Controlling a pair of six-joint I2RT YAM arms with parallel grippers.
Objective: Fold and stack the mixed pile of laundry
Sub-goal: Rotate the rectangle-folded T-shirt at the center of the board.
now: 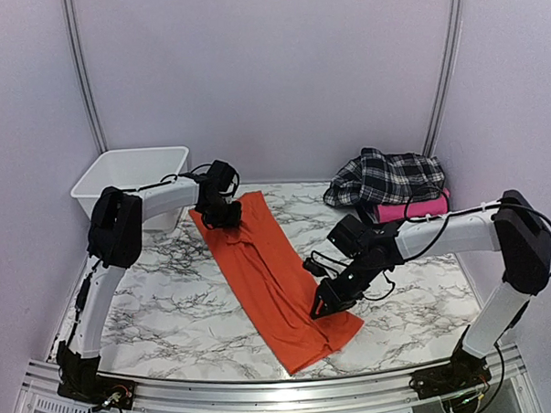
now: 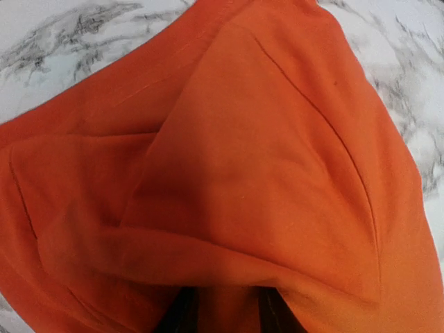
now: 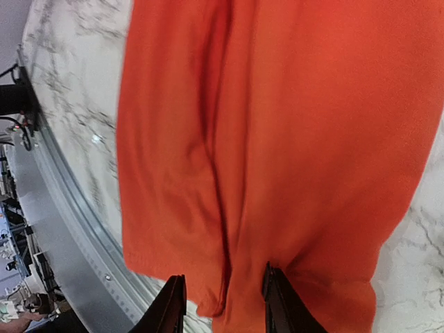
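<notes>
The right pincer [image 1: 324,305] points down on the near end of the one plain bright orange t-shirt [image 1: 269,271]. In the right wrist view its two black fingers [image 3: 172,305] stand partly spread, with the tips on the flat cloth close to the hem and orange fabric showing between them. Nothing is pinched there.

The left pincer [image 1: 223,211] is at the far end of the orange t-shirt. In the left wrist view a raised fold of the cloth lies over its fingers [image 2: 184,316]. Only two dark stubs show at the bottom edge, so I cannot tell if it grips the cloth or not.

There are two arms. Each one rises from its base near the viewer and bends at a high elbow. The forearms reach inward to the opposite ends of the orange t-shirt.

The orange t-shirt lies as one long, narrow strip, diagonal on the white marble-patterned surface [image 1: 170,303].

To the far right of the orange t-shirt, one black-and-white plaid shirt [image 1: 384,179] lies crumpled on one folded pink garment [image 1: 413,210], which is mostly hidden under it. To the far left of the orange t-shirt stands one white plastic bin [image 1: 128,176], partly hidden by the left arm.
</notes>
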